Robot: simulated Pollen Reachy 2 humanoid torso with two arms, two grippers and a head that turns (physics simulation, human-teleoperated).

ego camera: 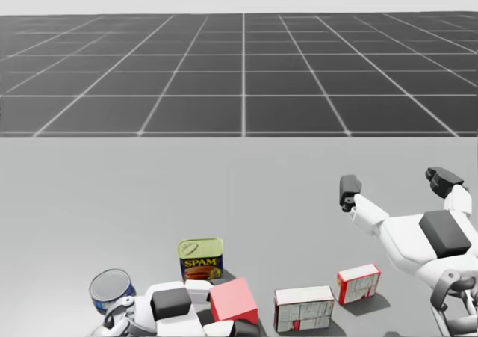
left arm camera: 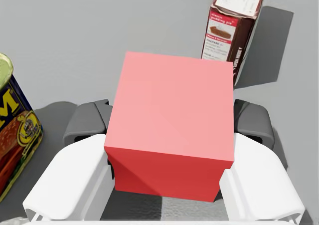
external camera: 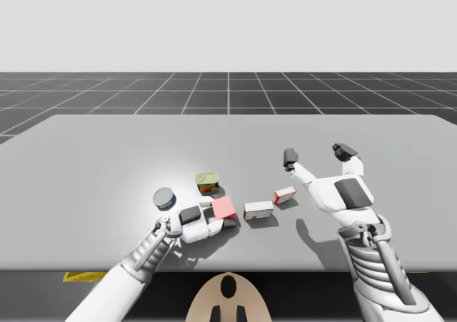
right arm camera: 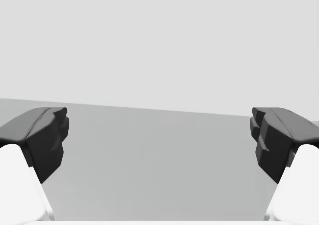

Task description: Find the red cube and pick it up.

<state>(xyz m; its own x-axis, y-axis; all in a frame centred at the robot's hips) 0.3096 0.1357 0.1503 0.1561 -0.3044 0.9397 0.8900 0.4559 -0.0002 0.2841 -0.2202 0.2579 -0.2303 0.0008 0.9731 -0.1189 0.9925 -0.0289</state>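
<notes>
Pinching the red cube (left arm camera: pixel 174 105), just beside the blue-and-yellow can (ego camera: pixel 200 258), is the left hand (left arm camera: pixel 170 122); right hand (external camera: pixel 317 154) spread wide.

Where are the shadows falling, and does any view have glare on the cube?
High view: soft shadows lie on the table right of the larger box and under my right arm. Left wrist view: red cube top evenly lit, no glare, dark shade beneath. Right wrist view: flat grey, shadowless.
</notes>
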